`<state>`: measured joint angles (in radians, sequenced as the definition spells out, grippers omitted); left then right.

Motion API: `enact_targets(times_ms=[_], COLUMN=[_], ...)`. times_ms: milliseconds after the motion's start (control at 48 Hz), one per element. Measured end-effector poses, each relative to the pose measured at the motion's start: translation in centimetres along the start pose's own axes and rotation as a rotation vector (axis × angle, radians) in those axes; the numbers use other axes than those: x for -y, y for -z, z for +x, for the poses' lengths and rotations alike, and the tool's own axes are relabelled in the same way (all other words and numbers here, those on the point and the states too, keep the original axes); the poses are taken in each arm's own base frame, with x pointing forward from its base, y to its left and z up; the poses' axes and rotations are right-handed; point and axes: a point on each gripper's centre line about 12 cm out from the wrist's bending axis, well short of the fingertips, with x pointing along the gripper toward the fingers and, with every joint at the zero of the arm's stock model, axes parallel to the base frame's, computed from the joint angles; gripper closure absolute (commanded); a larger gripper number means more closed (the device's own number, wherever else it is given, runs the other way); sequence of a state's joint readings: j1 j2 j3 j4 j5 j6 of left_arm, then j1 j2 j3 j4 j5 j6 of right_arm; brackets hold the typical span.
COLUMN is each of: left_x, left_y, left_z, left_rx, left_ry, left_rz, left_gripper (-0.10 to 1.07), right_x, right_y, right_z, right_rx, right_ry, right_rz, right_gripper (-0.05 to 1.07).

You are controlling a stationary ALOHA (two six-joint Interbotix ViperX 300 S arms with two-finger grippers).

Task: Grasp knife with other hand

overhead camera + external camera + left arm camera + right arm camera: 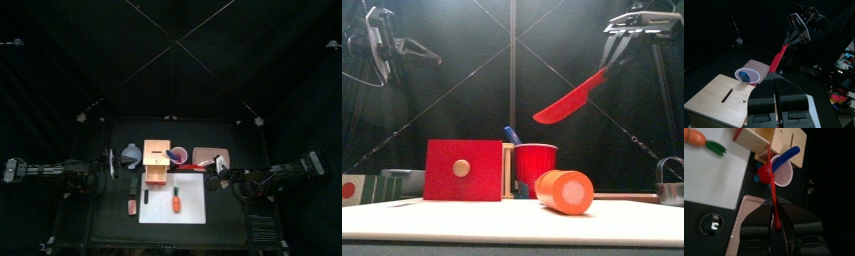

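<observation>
Knife, a slim red plastic bar (pixel 573 98), hangs high above the counter (pixel 502 222), pinched at its upper end in the right gripper (pixel 615 58), whose jaws clamp the handle while the blade slants down toward the middle of the scene. The left gripper (pixel 777 95) sits well apart on the other side with its jaws clenched on nothing, and in its wrist view the knife's lower end points toward it. Judging from this, the handover is not yet made, and the main risk is that the left jaws arrive without parting first and knock the thin bar, twisting it in the right grip or flicking it loose. If the right jaws let go before the left ones bite, the knife would likely drop by the red plastic cup (pixel 749 75) and the pinkish-tan lid below.
</observation>
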<state>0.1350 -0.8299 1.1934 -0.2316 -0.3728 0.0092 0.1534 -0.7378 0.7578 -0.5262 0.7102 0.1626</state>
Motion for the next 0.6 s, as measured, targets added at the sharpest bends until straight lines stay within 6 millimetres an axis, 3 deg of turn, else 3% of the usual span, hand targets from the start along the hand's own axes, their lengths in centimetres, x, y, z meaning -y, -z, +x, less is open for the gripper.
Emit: enact_targets(times_ms=[229,396,604], left_x=[1.5,3.2,7.1], left_y=[0.3,1.1,4.3], left_z=[2.3,4.0,7.0], left_rx=[-0.049,-0.070,-0.164], left_ry=[0.079,0.147,0.260], left_rz=[0.165,0.186,0.190], left_gripper=[0.46,0.21,0.12], right_x=[-1.4,-2.9,-4.3], right_y=[1.1,2.2,2.6], right_z=[1.2,2.9,4.9], right_rx=[0.141,0.200,0.203], right_ry=[-0.081,-0.178,-0.241], right_rz=[0.372,0.608,0.647], right_gripper=[0.51,0.52,0.52])
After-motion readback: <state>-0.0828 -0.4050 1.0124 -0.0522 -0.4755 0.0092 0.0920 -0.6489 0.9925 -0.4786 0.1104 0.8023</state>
